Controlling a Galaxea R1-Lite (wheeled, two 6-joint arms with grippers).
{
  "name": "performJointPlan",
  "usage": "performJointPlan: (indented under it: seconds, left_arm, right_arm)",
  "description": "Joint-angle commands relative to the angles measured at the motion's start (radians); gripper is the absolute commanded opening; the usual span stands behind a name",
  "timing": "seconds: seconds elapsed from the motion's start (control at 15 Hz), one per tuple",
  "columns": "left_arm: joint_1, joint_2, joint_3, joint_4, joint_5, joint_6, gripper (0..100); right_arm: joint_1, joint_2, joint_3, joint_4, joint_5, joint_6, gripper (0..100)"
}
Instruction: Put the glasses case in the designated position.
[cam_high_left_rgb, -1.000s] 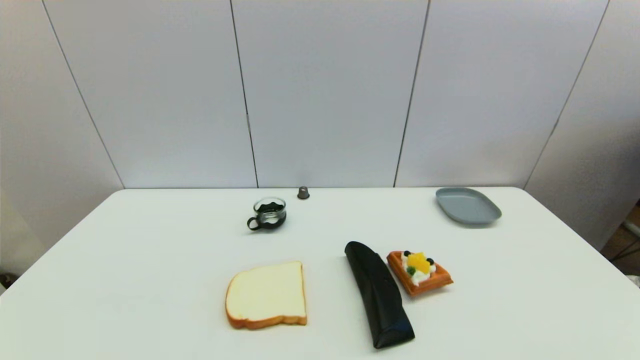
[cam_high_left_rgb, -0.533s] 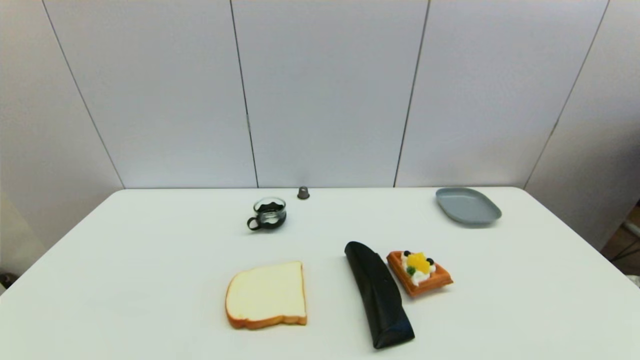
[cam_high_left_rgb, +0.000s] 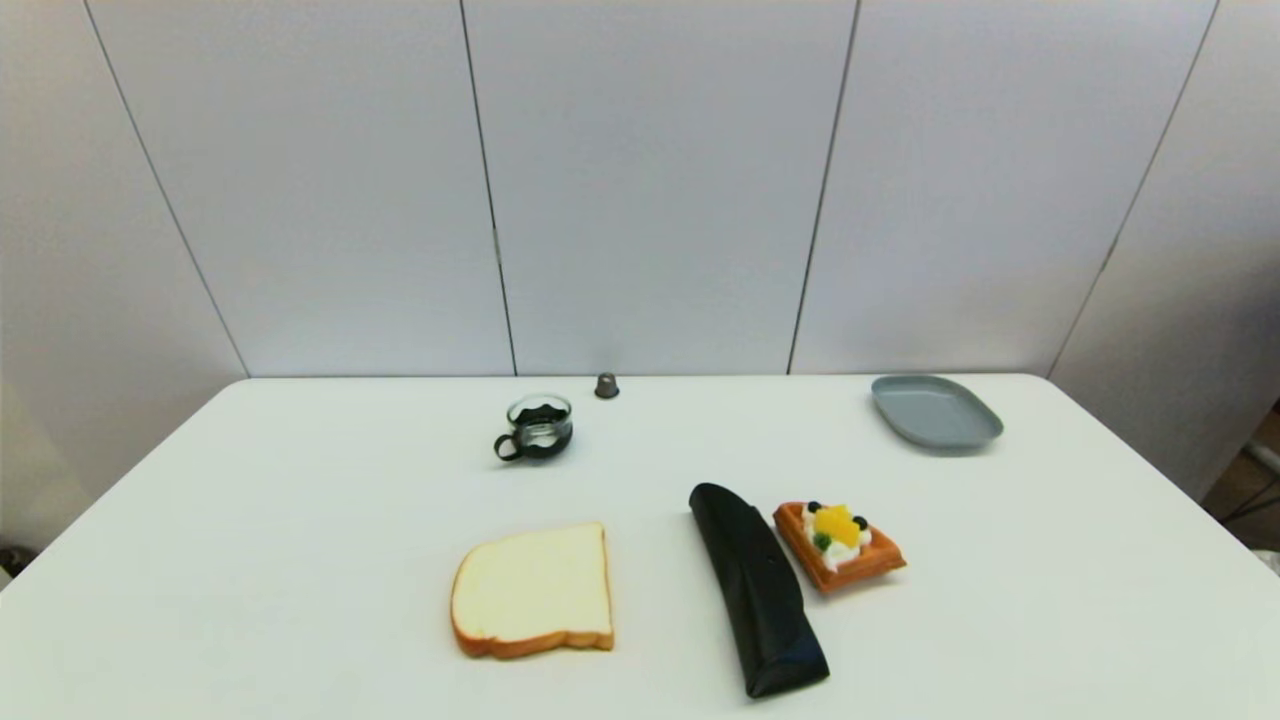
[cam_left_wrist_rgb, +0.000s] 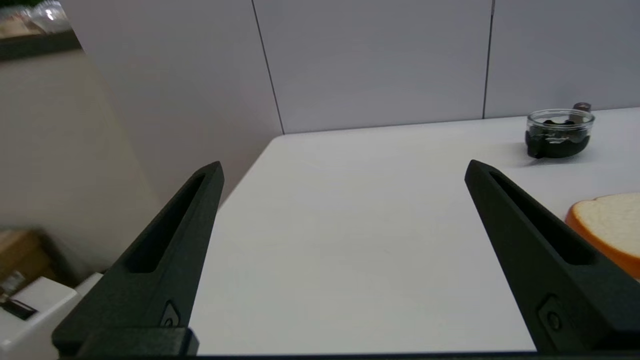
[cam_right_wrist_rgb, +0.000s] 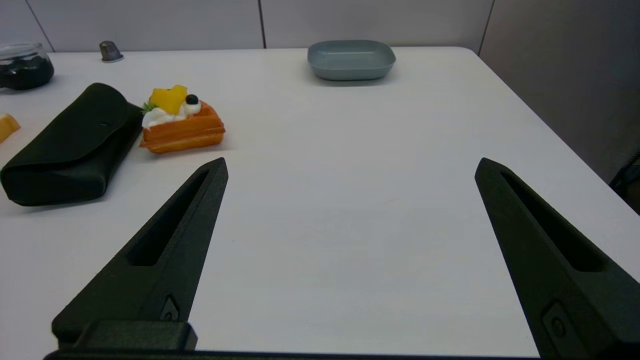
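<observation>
Left hand (cam_left_wrist_rgb: 342, 167) hangs over the near left part of the tabletop (cam_high_left_rgb: 300, 500), fingers spread wide, grasping nothing. Right hand (cam_right_wrist_rgb: 350, 165) hangs over the near right part of the tabletop, likewise spread wide and holding nothing. Neither hand appears in the head view. The glasses case (cam_high_left_rgb: 758, 587) lies flat near the front edge, right of centre, flap closed, long axis running front to back with a slight slant. A bread slice (cam_high_left_rgb: 532, 591) lies to its left, apart from it. A waffle (cam_high_left_rgb: 838, 545) with fruit and cream sits just beside the case's far right flank. Farther back stands a glass cup (cam_high_left_rgb: 538, 427); beyond it, a small grey capsule (cam_high_left_rgb: 606, 385). A grey dish (cam_high_left_rgb: 935, 411) occupies the far right.
</observation>
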Motion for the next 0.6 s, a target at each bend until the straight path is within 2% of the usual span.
performJointPlan:
  seconds: [0.07,0.4,0.6]
  left_arm:
    - [0.002,-0.021,0.039,0.042,-0.001,-0.085,100]
    - [0.002,-0.039,0.081,0.066,-0.020,-0.140,100]
    - [0.002,-0.044,0.085,0.079,-0.089,-0.158,100]
  right_arm:
    - [0.002,0.002,0.000,-0.002,0.000,-0.002,100]
    - [0.000,0.002,0.000,0.000,0.000,-0.002,100]
    - [0.000,0.002,0.000,0.000,0.000,0.002,100]
